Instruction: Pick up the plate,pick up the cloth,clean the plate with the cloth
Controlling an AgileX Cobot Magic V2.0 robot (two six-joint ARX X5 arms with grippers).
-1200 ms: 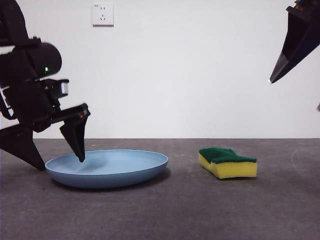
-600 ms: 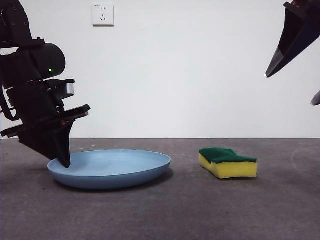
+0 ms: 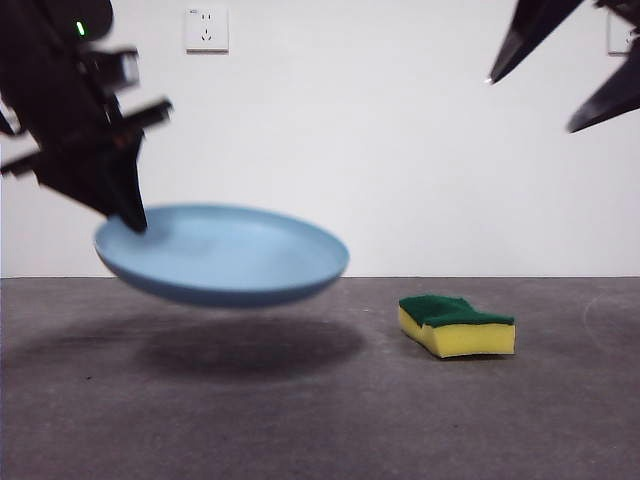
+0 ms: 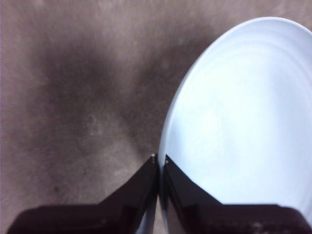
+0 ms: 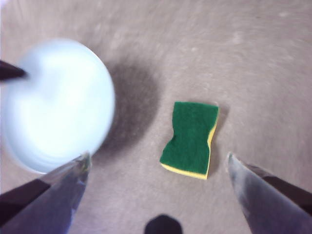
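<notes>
While the left gripper (image 4: 159,159) is clamping the rim of the light-blue plate (image 3: 225,255), the plate is hanging clear of the grey tabletop (image 3: 320,420), with its dark shadow lying on the surface beneath it. In the left wrist view the two black jaws are pressing almost together on the plate's (image 4: 239,112) thin edge, one jaw over the inner face and one outside it, with only a sliver of rim between them. In the front view this gripper (image 3: 128,212) is gripping the plate at its left end, and the plate is tilting slightly, its gripped end a little higher than the far one.

The right gripper (image 5: 157,163) is hovering high above the table with its jaws spread wide and nothing between them; in the front view its two dark tips (image 3: 535,95) are showing near the top right corner. The yellow sponge with the dark green scouring layer (image 3: 457,324) is lying flat on the tabletop, green side up, towards the table's right side and well apart from the plate. In the right wrist view the sponge (image 5: 190,138) is sitting between the open jaws' lines of reach, untouched, with the blurred plate (image 5: 56,105) off to one side.

A white wall socket (image 3: 206,29) is showing on the wall behind.
</notes>
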